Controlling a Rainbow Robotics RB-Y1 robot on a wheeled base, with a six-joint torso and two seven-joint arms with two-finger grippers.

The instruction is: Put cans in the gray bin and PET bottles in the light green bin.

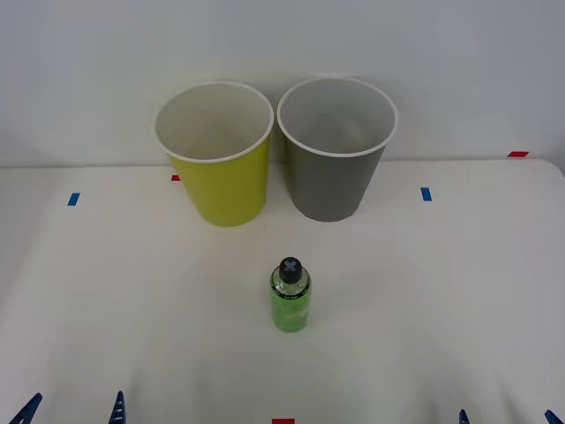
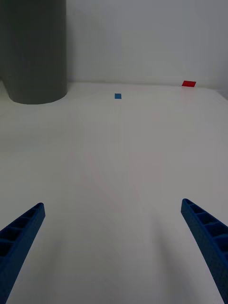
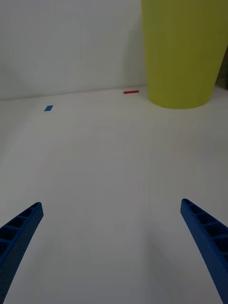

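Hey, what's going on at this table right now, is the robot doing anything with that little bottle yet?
Not yet. The PET bottle stands upright on the white table, untouched, in front of the two bins. The light green bin and the gray bin stand side by side at the back; no bottle or can shows in the visible part of either. The left gripper and the right gripper both sit open at the near edge, holding nothing, well short of the bottle.
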